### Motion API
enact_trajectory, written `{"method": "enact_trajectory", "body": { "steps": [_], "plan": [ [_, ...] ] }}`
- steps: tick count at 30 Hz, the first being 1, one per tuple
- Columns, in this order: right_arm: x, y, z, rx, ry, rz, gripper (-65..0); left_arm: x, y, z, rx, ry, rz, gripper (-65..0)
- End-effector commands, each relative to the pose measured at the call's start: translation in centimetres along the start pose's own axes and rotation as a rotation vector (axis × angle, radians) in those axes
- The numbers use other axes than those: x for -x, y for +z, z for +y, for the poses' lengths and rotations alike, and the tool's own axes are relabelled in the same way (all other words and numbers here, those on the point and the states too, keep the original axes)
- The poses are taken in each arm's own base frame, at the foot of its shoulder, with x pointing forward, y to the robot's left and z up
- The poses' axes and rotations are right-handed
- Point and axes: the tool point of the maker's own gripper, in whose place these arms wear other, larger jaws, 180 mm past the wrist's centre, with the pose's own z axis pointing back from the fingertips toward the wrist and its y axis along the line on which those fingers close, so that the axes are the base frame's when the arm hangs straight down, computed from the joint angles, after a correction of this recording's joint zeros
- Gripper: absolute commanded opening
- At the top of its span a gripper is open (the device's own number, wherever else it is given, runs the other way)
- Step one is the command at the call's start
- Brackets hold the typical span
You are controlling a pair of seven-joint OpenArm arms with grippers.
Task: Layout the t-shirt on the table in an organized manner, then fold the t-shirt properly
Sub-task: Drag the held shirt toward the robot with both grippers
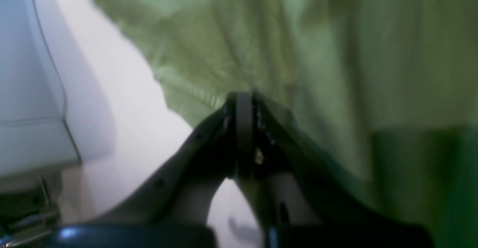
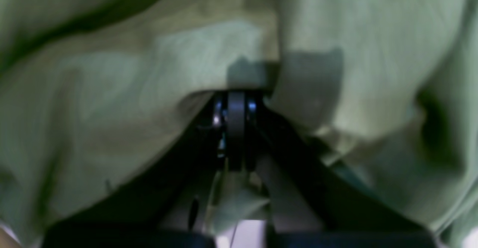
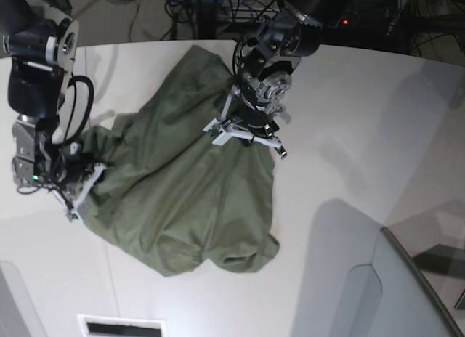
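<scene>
— Soft olive-green cloth t-shirt (image 3: 182, 199): bunched on big white table (image 3: 349, 134), still laying out.
— Left gripper (image 3: 243, 136), right gripper (image 3: 76, 195): both clenched on shirt edges. Next, probably pull apart, flat.

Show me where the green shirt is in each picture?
Left wrist: the shirt fills the top and right, pinched in the shut left gripper.
Right wrist: the shirt fills nearly everything, bunched around the shut right gripper.
Base: the shirt lies crumpled in the middle, between both arms.
Shared landmark: the white table, also seen at the left wrist view's left.
</scene>
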Motion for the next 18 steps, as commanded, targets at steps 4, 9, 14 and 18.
{"method": "enact_trajectory", "body": {
  "steps": [4, 9, 14, 18],
  "plan": [
    [-5.9, -0.1, 1.7, -0.026, 0.117, -0.095, -65.0, -2.1, 3.7, -3.1, 0.154, -0.016, -0.046, -65.0],
    [-9.0, -0.1, 8.0, -0.155, 0.382, -0.140, -65.0, -9.3, 7.4, -1.7, 0.144, -0.056, -0.223, -65.0],
    [-9.4, 3.5, 6.2, -0.055, 0.398, -0.198, -65.0, -12.6, 7.2, 6.1, -0.026, -0.046, -0.260, -65.0],
    [-5.3, 6.9, 5.2, 0.057, 0.436, -0.154, -65.0, -12.5, 4.9, 10.5, -0.095, -0.037, -0.216, -65.0]
  ]
}}
